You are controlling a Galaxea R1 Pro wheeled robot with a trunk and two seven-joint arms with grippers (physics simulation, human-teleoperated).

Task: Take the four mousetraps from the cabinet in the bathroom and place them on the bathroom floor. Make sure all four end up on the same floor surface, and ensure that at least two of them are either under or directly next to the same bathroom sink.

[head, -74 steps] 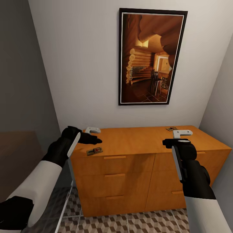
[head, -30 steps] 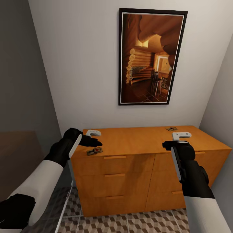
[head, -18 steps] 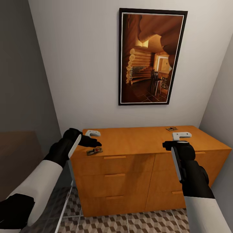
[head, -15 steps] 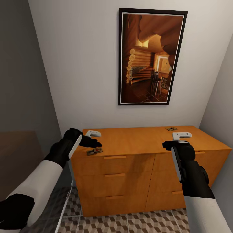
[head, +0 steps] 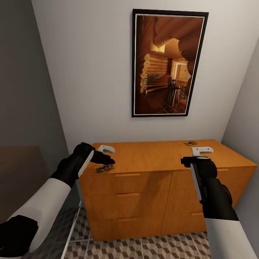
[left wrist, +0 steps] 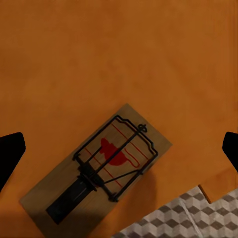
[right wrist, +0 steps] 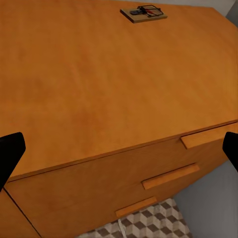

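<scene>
The left pincer [head: 108, 158] hangs open over a mousetrap [left wrist: 99, 168] near the cabinet [head: 154, 158] front edge — the right pincer [right wrist: 119, 148] is open too, above the top.

No readable writing is showing anywhere. The mousetrap [left wrist: 101, 169] lying on the cabinet [head: 154, 158] is carrying only a red printed shape and thin red lines, no letters. The framed picture [head: 168, 63] on the wall is displaying a log interior, without words or numbers.
</scene>
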